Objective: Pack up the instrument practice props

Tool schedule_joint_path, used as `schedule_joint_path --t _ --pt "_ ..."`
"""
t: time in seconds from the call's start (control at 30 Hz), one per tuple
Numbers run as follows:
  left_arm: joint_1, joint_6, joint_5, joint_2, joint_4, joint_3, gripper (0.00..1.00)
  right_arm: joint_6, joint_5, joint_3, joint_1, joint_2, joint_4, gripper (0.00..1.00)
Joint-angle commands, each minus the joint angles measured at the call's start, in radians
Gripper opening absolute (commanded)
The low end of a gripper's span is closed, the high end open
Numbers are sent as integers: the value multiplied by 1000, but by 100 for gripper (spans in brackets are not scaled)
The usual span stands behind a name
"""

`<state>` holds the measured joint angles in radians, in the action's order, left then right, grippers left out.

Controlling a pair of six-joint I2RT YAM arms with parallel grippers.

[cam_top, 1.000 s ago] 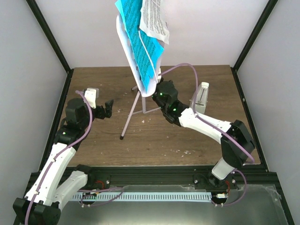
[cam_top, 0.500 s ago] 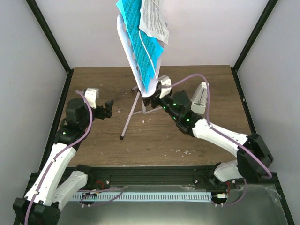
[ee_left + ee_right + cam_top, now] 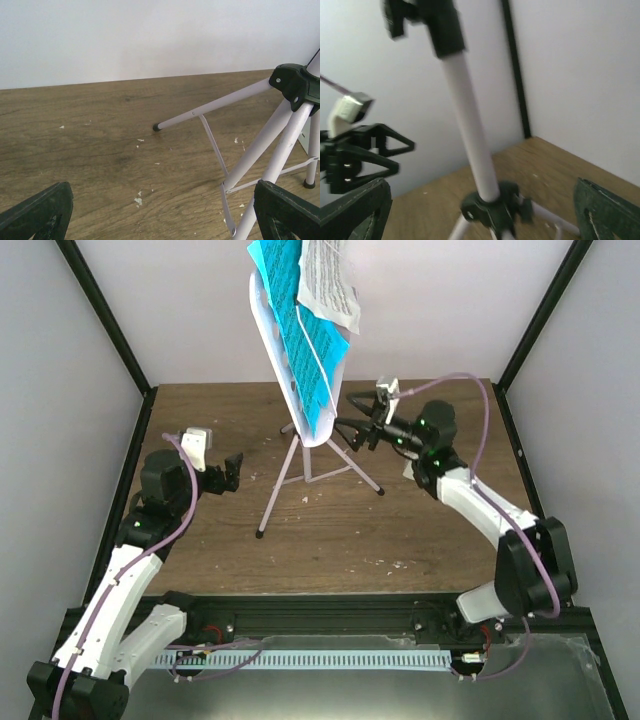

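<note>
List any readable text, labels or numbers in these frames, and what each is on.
None is legible.
White sheet music page on the music stand: printed lines, too small to read.
Teal booklet: dark print, too small to read.
No other markings show.

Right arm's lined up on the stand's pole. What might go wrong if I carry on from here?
Tipping: the music stand stands on thin legs with the teal booklet high on its desk, so a sideways push from the open right claw may topple it. Spilling: lifting or folding it loaded could drop the booklet. Snagging: the open left claw hangs near a front leg.
</note>
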<state>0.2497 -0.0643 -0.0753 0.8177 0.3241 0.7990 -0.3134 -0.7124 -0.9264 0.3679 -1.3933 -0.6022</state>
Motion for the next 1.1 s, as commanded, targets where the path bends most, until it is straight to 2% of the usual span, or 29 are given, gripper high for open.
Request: schedule_joint_path --t 0.0,0.4,0.73,0.8,0.9,1.07 --pt "5 11 2 -15 -7 -2 100 -45 -326 -182 -9 -110 -44 98" --pt "8 11 -5 -2 -4 0 100 -181 -512 -557 9 -447 -138 79" --pt "9 11 -7 -2 -4 0 100 -189 -599 -725 78 -564 -141 66" --pt "10 11 -7 -3 -3 0 100 -193 -604 -731 85 -573 -147 59" --pt "10 12 -6 -3 -3 0 100 -201 -602 -720 91 -571 -168 41" --pt "11 12 -5 -3 -2 0 100 -187 -548 -623 91 -512 -237 18"
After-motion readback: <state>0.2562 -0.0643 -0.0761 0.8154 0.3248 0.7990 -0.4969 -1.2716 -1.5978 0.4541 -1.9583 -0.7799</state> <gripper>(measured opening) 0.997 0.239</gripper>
